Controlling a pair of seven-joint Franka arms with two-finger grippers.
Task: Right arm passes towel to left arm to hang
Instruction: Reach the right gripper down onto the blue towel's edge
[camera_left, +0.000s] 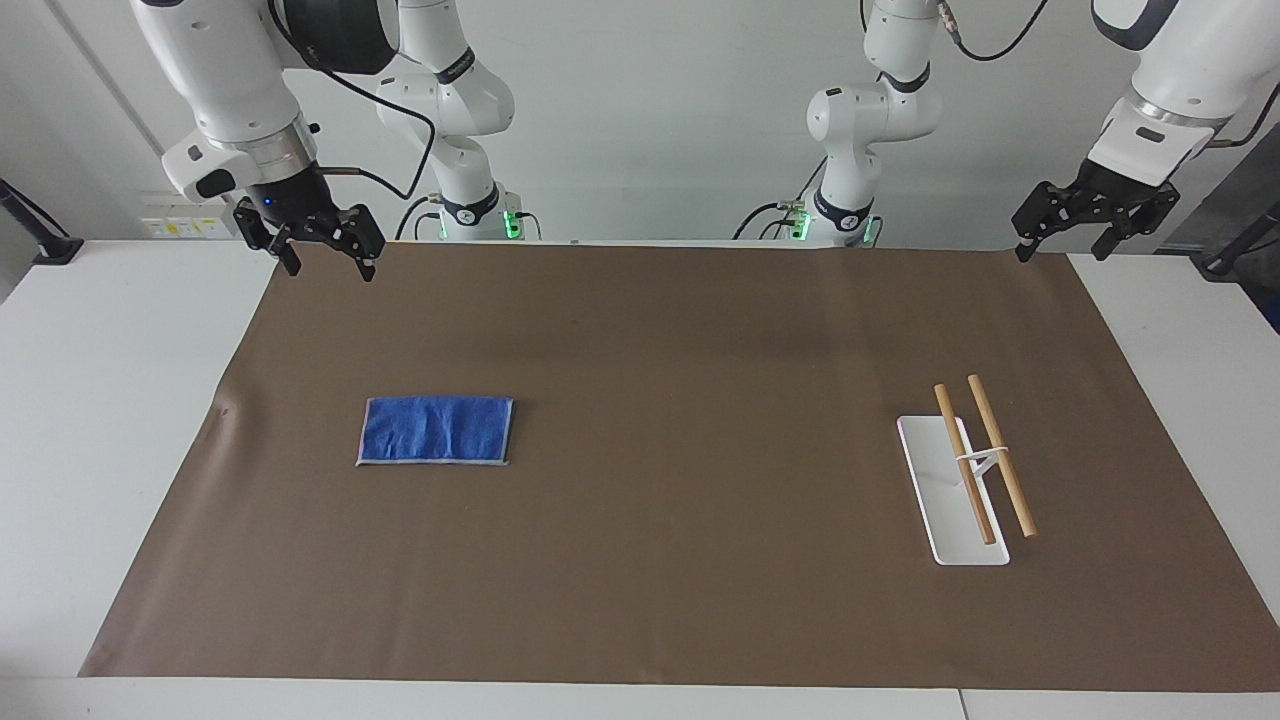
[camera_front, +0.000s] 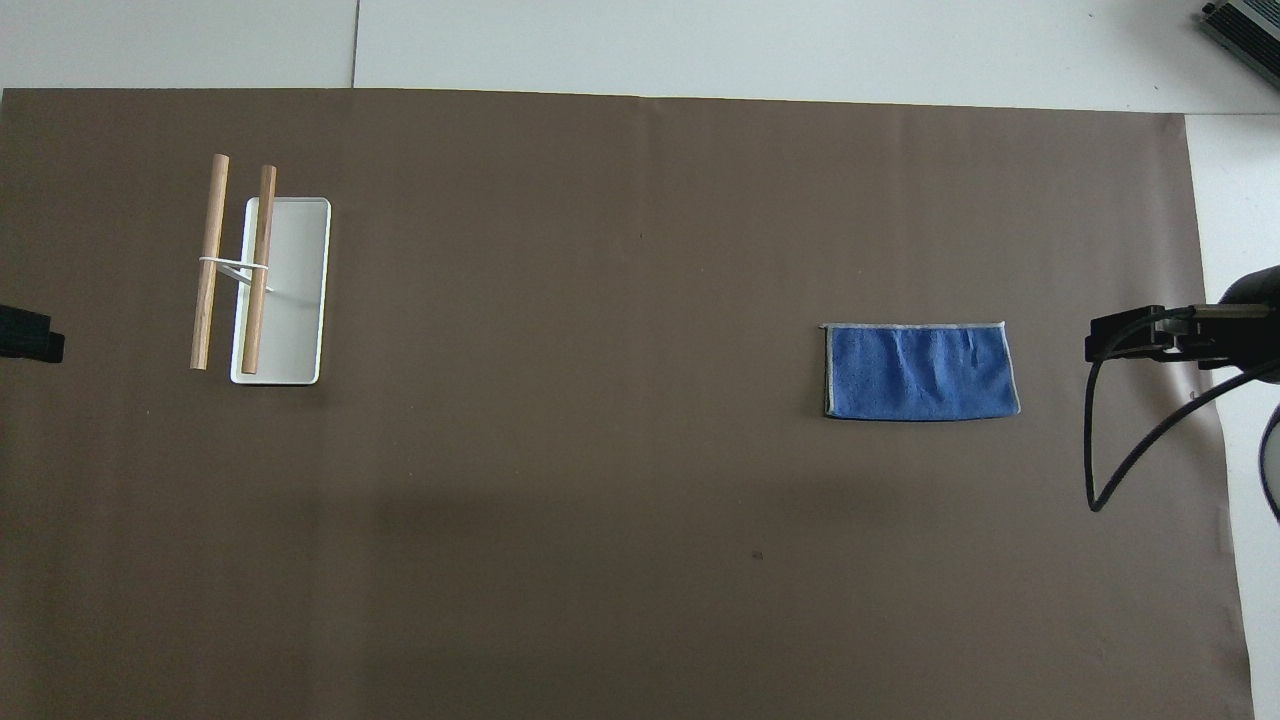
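Towel (camera_left: 435, 431) lies flat on the brown mat (camera_left: 680, 330), toward the right arm's end of the worktop, untouched. Right gripper (camera_left: 322, 256) hangs over the middle of the mat's short edge at its own end, well apart from the towel, jaws wide and empty. Left gripper (camera_left: 1066, 243) waits by the middle of the mat's edge at its own end, jaws also wide, holding nothing.

Step in hand, as I judge it: the reach for the towel. Best to come down on a short edge and pinch one layer's hem – leaves a free length for the left gripper to take. The rack (camera_left: 966, 478), two wooden rods on a white base, stands toward the left arm's end.

Overhead view cuts both grippers off at the frame edges – only tips and a cable loop show. Whether the towel is folded double cannot be told.
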